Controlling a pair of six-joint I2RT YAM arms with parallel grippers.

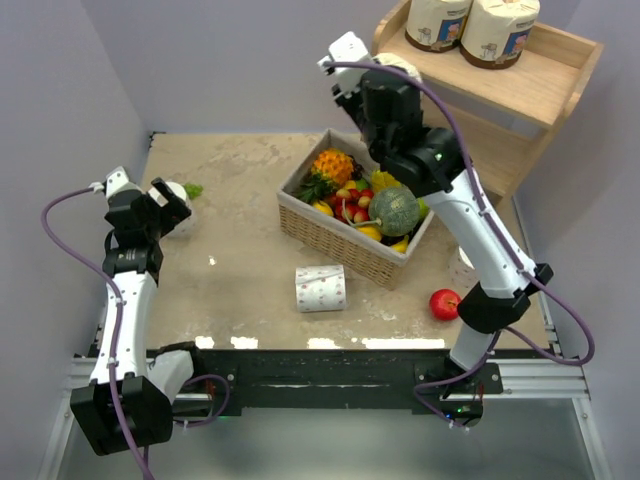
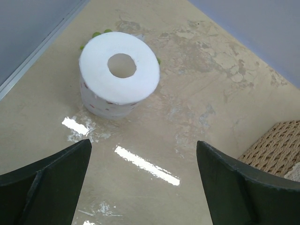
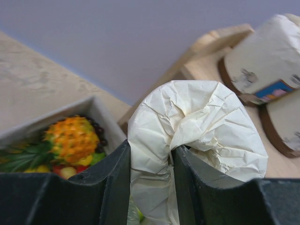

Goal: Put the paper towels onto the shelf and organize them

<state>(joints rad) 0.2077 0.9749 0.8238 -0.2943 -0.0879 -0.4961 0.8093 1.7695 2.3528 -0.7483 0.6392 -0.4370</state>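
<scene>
The right hand [image 3: 150, 159] is clamped on a cream-wrapped paper towel roll [image 3: 201, 126], and its fingers [image 3: 108, 183] are sunk into the crinkled wrap. The roll looks light and squashy, so a gentle pinch across the middle suits it. The shelf [image 3: 206, 70] lies just ahead and to that hand's right, with two wrapped rolls [image 1: 470, 25] on it; the held roll seems clear of it, though the view is tight. The left hand [image 2: 143, 145] is wide open and holds nothing. Ahead of it a bare white roll [image 2: 119, 75] stands on end on the counter [image 2: 211, 93], best gripped across its sides.
</scene>
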